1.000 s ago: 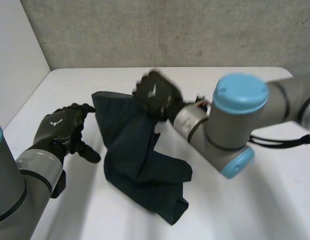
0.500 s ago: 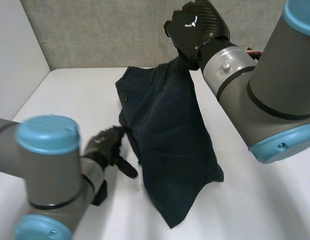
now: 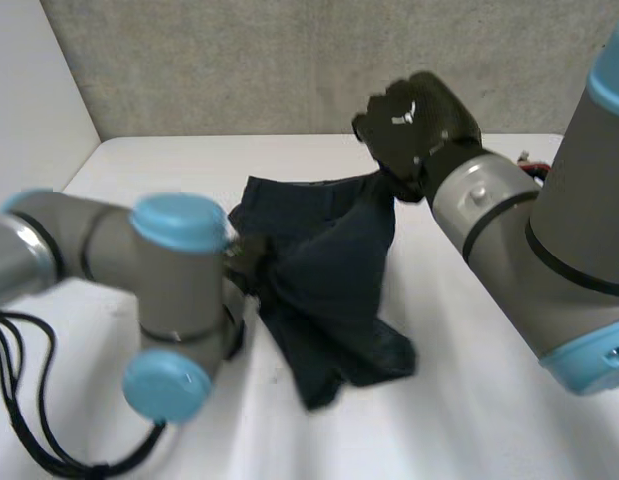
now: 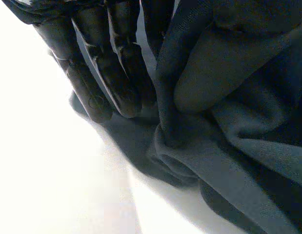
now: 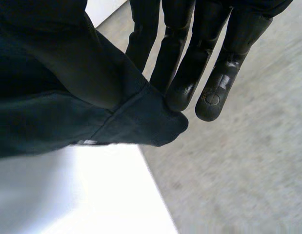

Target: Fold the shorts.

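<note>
Two hands, one garment! The dark navy shorts (image 3: 329, 270) sit at the middle of the white table (image 3: 489, 420), half on it and half in the air. Up high in the head view, the right hand (image 3: 419, 125) is raised above the table's far side, in front of the grey wall (image 3: 239, 60), and the top corner of the cloth hangs from under it. From that corner the fabric falls in a slanted sheet to a crumpled heap whose lower end lies flat on the table, nearer the camera. The right wrist view tells the grasp: the fingers (image 5: 177, 63) run straight, and a hemmed corner of the cloth is pressed up against their tips, with the thumb lying over the fabric. That is a pinch, and it carries the cloth's weight.

Over on the other side, the left arm (image 3: 174, 290) reaches across the foreground, bent at its blue-capped elbow, and ends at the shorts' left edge, low by the table. The left wrist view gets in close: the left hand (image 4: 119, 73) has its fingers straight, tips close to the table. A standing fold of cloth is squeezed between them and the rounded, dark thumb. So this hand grips the edge too, the fabric bunching into soft ridges just past the fingertips.
</note>
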